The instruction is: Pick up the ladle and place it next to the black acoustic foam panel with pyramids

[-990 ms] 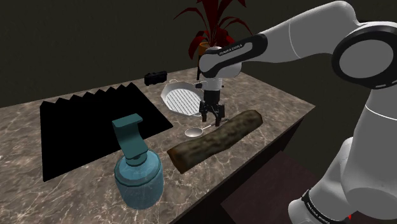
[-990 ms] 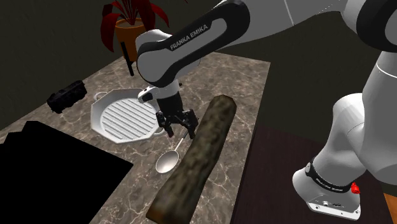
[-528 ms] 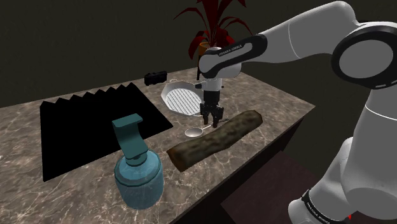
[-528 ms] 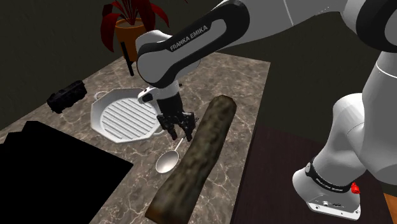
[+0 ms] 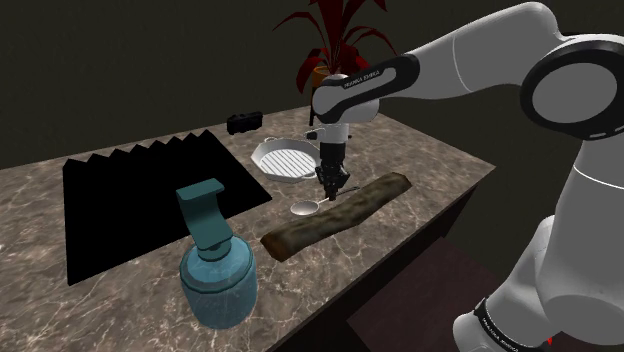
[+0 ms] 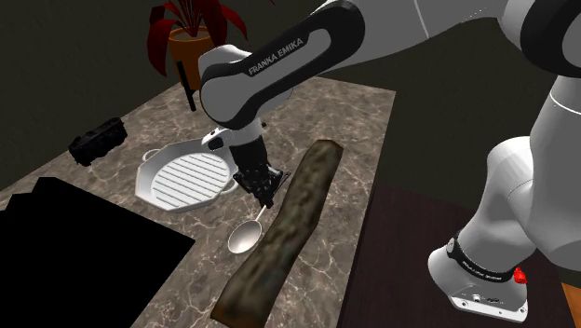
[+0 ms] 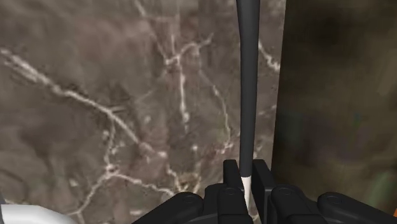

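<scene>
The gripper is pointing down at the counter and pinching the ladle around the middle of its thin handle. In the wrist view the two fingers are standing almost together, with only the handle between them. The ladle is stretching straight out ahead of the hand over the marble. In the second exterior view its pale bowl is lying low at the counter, away from the fingertips.

A log is lying just beside the gripper, running alongside the ladle's handle. On the other side of the hand a white ridged pan is sitting close by.

The foam panel is lying flat beyond the pan from the gripper, well apart from the hand and the ladle. A blue bottle is standing well apart from the hand, past the far end of the log. A small black object is sitting behind the pan, and a red-leaved plant is standing beyond the hand at the counter's back.
</scene>
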Controlling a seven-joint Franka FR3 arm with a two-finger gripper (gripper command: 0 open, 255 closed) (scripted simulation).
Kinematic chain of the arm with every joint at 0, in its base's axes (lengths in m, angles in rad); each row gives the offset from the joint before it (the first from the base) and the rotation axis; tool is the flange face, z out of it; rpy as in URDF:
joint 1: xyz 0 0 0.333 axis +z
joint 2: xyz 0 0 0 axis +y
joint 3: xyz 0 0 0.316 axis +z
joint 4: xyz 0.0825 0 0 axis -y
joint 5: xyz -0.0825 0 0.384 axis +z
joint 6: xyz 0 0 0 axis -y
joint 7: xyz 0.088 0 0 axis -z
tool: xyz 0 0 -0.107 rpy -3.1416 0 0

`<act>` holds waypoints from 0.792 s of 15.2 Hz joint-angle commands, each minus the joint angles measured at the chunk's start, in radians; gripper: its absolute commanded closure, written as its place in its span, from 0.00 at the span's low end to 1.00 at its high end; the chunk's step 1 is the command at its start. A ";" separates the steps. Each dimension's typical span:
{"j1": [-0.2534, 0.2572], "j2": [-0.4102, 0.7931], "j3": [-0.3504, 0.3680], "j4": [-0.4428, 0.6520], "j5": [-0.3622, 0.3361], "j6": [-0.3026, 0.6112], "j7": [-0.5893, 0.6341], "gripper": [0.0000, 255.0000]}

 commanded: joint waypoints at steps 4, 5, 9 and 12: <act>0.000 -0.020 -0.002 0.016 -0.007 -0.034 0.010 1.00; 0.000 -0.026 -0.002 0.021 -0.009 -0.045 0.014 1.00; 0.000 -0.048 -0.004 0.047 -0.016 -0.091 0.027 1.00; -0.001 -0.063 -0.005 0.069 -0.020 -0.125 0.037 1.00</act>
